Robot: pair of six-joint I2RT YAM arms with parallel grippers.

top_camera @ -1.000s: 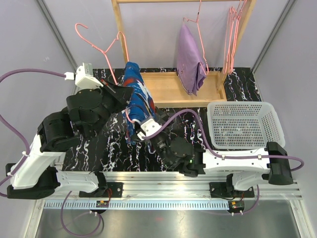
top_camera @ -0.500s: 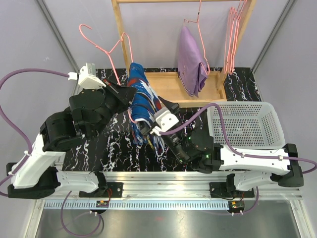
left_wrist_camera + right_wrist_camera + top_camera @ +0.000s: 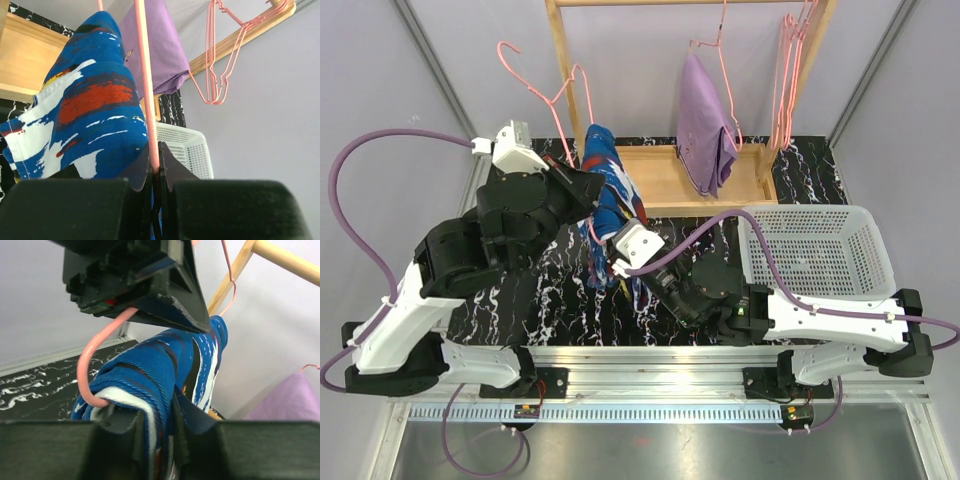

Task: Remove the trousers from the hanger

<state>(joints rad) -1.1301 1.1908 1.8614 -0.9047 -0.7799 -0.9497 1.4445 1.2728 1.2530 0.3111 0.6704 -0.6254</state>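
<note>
The dark blue trousers (image 3: 606, 188) with white and red streaks hang folded over a pink wire hanger (image 3: 566, 92) above the table's left half. My left gripper (image 3: 155, 167) is shut on the hanger's wire (image 3: 145, 75), beside the cloth (image 3: 90, 115). My right gripper (image 3: 167, 415) sits at the garment's lower end (image 3: 615, 262). Its jaws are closing on a thick fold of the blue trousers (image 3: 150, 370), next to the hanger's curved end (image 3: 87, 375). The lilac trousers (image 3: 703, 130) hang on another pink hanger from the wooden rack (image 3: 665, 180).
A white mesh basket (image 3: 815, 252) stands on the right of the black marbled table (image 3: 520, 300). Several bare pink hangers (image 3: 788, 70) hang at the rack's right end. The rack's wooden base sits just behind the blue trousers.
My right gripper has come in under the blue trousers and is closing on a fold of them. My left arm has carried the hanger a little to the right.
</note>
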